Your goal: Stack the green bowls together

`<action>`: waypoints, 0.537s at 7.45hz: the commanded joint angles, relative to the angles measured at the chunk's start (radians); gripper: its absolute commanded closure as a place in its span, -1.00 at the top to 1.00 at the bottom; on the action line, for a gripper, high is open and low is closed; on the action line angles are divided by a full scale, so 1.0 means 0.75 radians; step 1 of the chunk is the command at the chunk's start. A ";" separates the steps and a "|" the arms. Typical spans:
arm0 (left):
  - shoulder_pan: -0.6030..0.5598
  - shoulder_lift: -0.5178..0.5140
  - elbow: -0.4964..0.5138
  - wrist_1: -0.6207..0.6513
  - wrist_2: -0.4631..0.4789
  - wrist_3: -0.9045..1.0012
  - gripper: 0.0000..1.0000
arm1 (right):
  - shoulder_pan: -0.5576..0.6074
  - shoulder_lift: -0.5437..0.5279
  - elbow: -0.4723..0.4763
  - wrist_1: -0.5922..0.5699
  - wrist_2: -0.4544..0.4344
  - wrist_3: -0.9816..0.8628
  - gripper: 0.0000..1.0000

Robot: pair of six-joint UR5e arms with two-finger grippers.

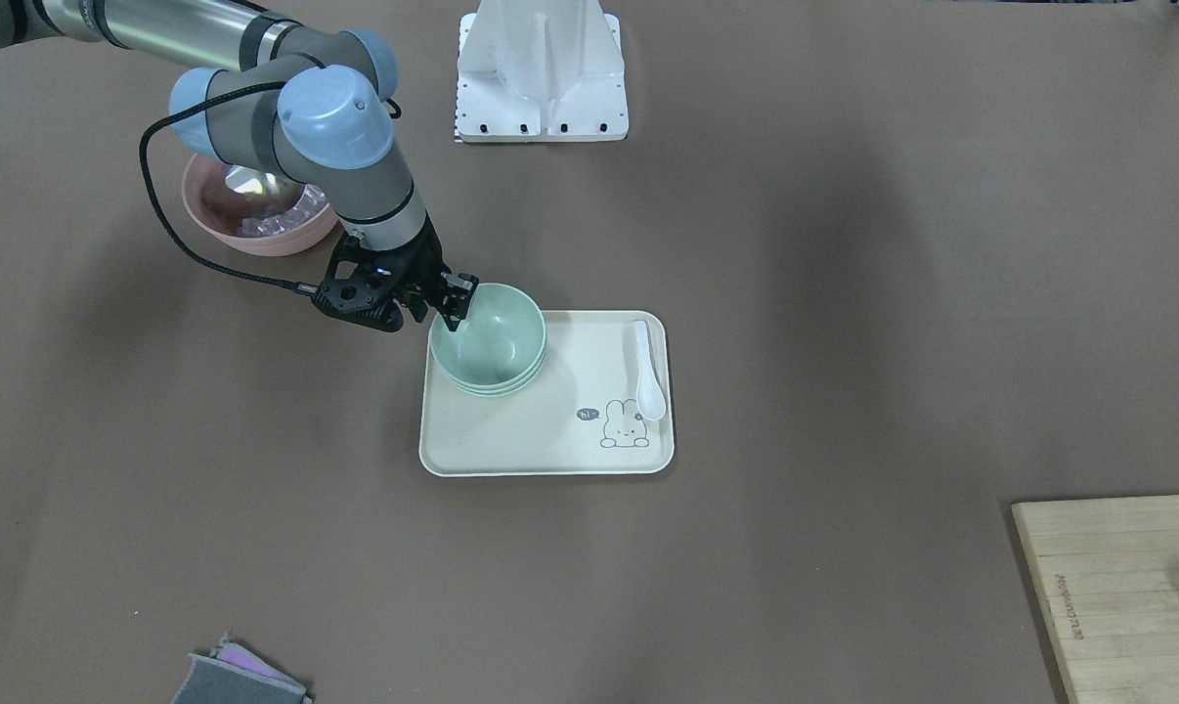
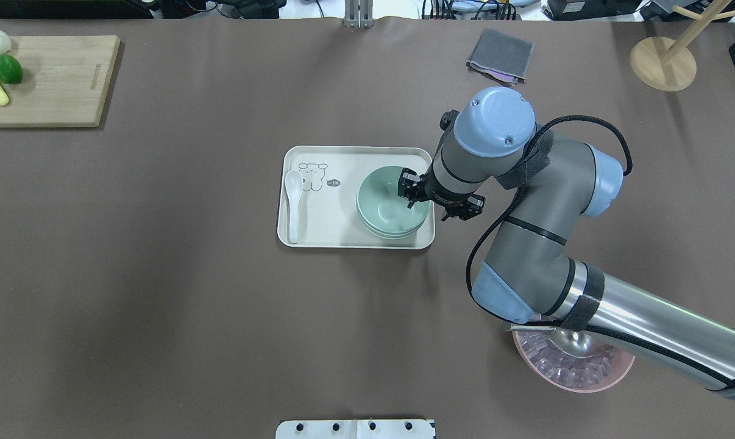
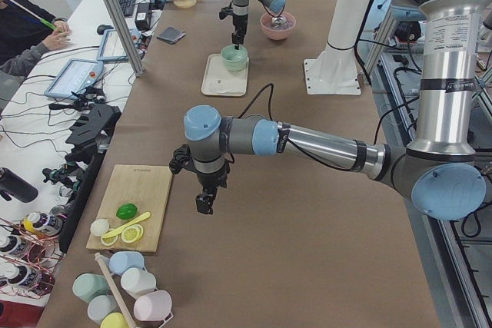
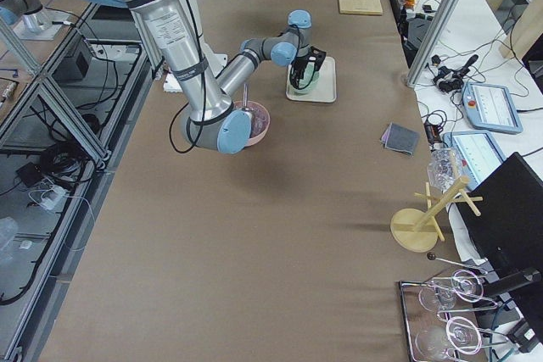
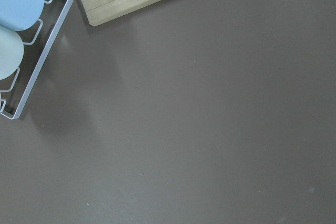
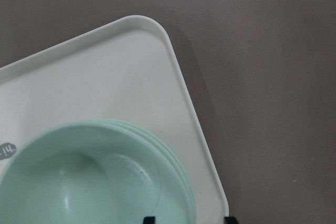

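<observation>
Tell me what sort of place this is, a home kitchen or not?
Most likely a robot laboratory, not a home: robot arms stand at a long table, and an operator sits beside it with control tablets.

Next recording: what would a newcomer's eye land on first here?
Three small pale mint-green plastic bowls sit nested in one stack on the cream rectangular tray with a bunny drawing, at mid-table. The right gripper hangs at the stack's rim, with its jaws straddling it. A larger pink round bowl sits half hidden beneath that arm.
</observation>
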 commanded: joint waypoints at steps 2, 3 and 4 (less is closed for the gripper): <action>0.000 0.002 0.000 0.000 -0.002 0.000 0.97 | 0.047 -0.016 0.002 -0.006 0.001 -0.103 1.00; -0.002 0.002 0.000 0.000 -0.002 0.000 0.97 | 0.098 -0.032 0.002 -0.016 0.017 -0.154 1.00; 0.000 0.002 0.004 0.000 -0.004 0.000 0.97 | 0.125 -0.089 0.004 -0.016 0.022 -0.250 1.00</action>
